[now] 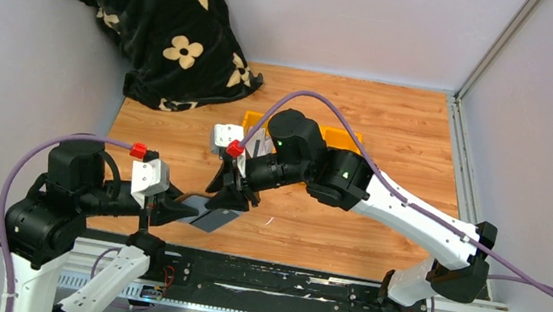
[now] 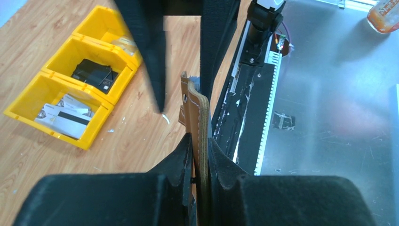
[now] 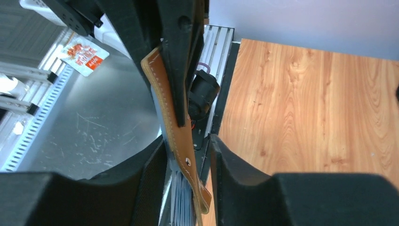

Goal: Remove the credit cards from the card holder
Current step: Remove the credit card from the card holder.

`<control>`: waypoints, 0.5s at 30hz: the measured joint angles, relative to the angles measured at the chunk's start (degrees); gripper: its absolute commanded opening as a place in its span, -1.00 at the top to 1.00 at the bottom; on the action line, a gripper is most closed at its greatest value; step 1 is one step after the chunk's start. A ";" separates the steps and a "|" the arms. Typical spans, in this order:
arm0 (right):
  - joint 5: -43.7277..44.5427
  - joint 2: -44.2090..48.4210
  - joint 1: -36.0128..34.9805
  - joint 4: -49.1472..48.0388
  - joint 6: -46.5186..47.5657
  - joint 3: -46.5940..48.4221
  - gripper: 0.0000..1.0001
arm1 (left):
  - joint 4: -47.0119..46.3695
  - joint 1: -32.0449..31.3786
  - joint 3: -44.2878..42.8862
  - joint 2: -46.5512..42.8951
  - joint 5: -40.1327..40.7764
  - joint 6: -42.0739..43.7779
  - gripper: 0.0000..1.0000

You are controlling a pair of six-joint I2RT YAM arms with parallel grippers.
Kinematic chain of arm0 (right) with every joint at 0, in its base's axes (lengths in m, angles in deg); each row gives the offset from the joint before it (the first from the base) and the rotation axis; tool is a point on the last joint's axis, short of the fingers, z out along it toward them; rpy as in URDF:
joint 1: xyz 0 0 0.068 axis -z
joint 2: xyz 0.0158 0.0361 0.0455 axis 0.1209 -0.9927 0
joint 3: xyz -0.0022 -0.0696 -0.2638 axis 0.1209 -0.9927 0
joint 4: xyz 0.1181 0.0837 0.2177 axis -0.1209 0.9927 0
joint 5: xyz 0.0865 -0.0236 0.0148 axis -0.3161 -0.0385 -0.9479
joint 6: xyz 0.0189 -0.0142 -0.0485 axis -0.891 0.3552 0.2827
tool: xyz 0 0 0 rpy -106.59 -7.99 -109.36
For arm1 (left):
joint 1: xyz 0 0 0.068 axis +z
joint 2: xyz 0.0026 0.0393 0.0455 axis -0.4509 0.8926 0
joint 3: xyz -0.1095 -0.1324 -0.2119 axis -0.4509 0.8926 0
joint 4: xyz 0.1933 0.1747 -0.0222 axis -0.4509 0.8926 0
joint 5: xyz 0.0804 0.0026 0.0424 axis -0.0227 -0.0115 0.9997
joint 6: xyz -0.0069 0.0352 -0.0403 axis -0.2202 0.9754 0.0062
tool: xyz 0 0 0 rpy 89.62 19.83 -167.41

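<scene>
The card holder (image 1: 209,217) is a brown leather wallet with a grey inner face, held above the table's near edge. My left gripper (image 1: 188,210) is shut on its edge, and the left wrist view shows the leather (image 2: 200,108) pinched between the jaws (image 2: 201,141). My right gripper (image 1: 235,197) reaches down over it from the right. In the right wrist view its open fingers (image 3: 188,141) straddle the holder (image 3: 173,127), with a gap on the right side. Pale card edges (image 3: 181,200) stick out of the holder beside the left finger.
Yellow bins (image 2: 70,84) stand on the wooden table, one holding cards and one a black item. In the top view they (image 1: 341,138) are partly hidden behind my right arm. A black flowered blanket (image 1: 154,16) lies at the back left. An orange packet (image 2: 383,16) lies on the metal surface.
</scene>
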 measured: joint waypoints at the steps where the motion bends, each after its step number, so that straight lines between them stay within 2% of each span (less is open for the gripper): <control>1: -0.17 0.07 -0.11 0.04 0.00 0.04 0.60 | -0.09 -0.02 0.00 -0.02 0.00 0.04 1.00; 4: -1.11 0.11 -0.57 0.48 -0.11 0.17 0.98 | 0.00 -0.04 0.00 0.00 0.20 0.13 1.00; 5: -1.62 0.11 -0.63 0.90 -0.31 0.31 1.00 | -0.02 -0.04 0.00 0.02 0.22 0.20 1.00; 6: -2.03 0.11 -0.66 1.31 -0.39 0.52 1.00 | -0.02 -0.07 0.00 0.02 0.15 0.22 0.80; 7: -2.38 0.00 -0.66 1.60 -0.39 0.79 1.00 | -0.04 -0.07 0.00 0.02 0.09 0.22 0.41; 8: -2.73 -0.13 -0.66 2.03 -0.39 1.20 1.00 | -0.11 -0.07 0.00 0.02 0.02 0.20 0.15; 10: -2.67 -0.37 -0.66 2.62 -0.59 1.77 1.00 | -0.26 -0.07 0.00 0.02 0.02 0.11 -0.11; 13: -2.34 -0.26 0.07 2.29 -1.73 1.62 1.00 | -0.26 -0.11 0.00 -0.04 0.15 -0.33 -0.17; 15: -2.29 1.18 1.33 -0.98 -3.74 -1.18 1.00 | -0.22 -0.11 0.00 -0.28 0.20 -0.63 -0.10</control>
